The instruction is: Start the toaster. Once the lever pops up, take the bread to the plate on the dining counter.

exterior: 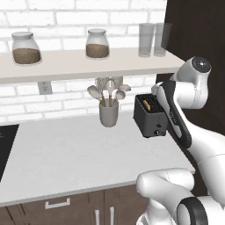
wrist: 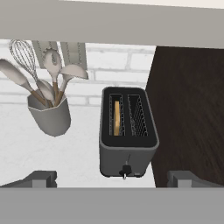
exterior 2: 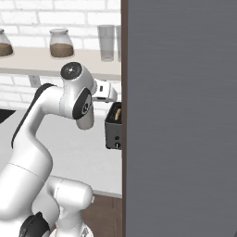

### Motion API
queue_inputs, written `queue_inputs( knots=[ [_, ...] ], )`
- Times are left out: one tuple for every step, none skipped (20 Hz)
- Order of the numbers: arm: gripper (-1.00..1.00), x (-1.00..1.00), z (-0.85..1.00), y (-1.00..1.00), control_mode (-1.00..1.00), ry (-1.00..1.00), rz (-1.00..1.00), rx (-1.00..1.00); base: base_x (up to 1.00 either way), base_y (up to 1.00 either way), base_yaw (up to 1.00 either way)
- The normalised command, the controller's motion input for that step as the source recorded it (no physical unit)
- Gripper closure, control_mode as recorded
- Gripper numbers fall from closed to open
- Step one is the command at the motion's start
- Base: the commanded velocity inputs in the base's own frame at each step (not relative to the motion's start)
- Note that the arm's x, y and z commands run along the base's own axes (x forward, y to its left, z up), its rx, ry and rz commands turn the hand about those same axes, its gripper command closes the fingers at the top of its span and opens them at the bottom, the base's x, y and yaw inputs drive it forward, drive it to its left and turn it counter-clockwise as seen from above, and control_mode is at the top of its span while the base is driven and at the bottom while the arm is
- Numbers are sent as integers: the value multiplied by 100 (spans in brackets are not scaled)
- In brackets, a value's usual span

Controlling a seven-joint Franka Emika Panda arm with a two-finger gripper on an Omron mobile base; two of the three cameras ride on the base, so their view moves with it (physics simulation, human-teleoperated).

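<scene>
Both base views look forward and down from behind the arm, sharing the toaster [exterior: 150, 115]. The hand view hangs close above it, looking down.

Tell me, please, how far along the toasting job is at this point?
Done: the bread sits in the toaster. In hand: the open gripper hovers above it, holding nothing. Left: pressing the lever, then carrying the bread to the plate.

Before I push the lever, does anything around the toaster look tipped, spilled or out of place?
Nothing stands out. The toaster sits upright on the counter with the bread in its left slot, and the utensil cup beside it stands upright.
</scene>
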Motion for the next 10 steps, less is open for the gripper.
queue_inputs(
  knots=[
    [-100,0,0,0,-100,0,0,0,0,0,0],
    [-100,0,0,0,-100,0,0,0,0,0,0],
    [-100,0,0,0,-100,0,0,0,0,0,0],
    [-100,0,0,0,-100,0,0,0,0,0,0],
    [-100,0,0,0,-100,0,0,0,0,0,0],
    [-100,0,0,0,-100,0,0,0,0,0,0],
    [-100,0,0,0,-100,0,0,0,0,0,0],
    [-100,0,0,0,-100,0,0,0,0,0,0],
    [-100,0,0,0,-100,0,0,0,0,0,0],
    [-100,0,0,0,-100,0,0,0,0,0,0]
  ],
)
